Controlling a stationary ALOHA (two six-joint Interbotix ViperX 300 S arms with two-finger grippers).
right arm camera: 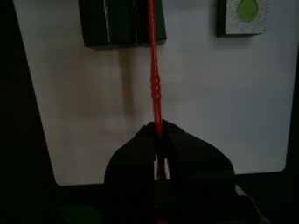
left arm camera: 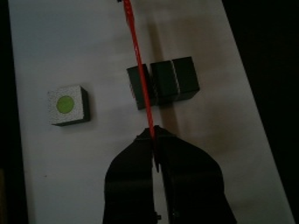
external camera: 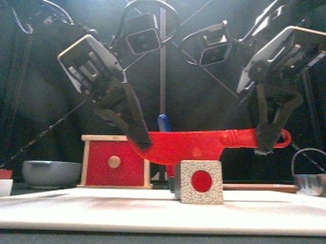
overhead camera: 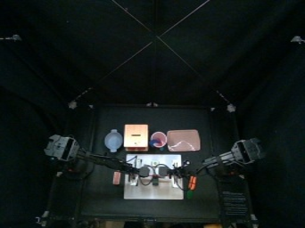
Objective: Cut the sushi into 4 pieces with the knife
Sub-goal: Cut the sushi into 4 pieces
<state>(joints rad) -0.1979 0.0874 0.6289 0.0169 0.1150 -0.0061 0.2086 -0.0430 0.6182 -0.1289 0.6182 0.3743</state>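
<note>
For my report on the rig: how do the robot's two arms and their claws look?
The left arm and right arm are black. The left claw and right claw each have two dark tapering jaws under a pale cross-plate.

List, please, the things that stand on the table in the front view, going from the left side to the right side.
blue-grey bowl → wooden box with a red drawer front → sushi piece → metal pail with a wire handle
</note>
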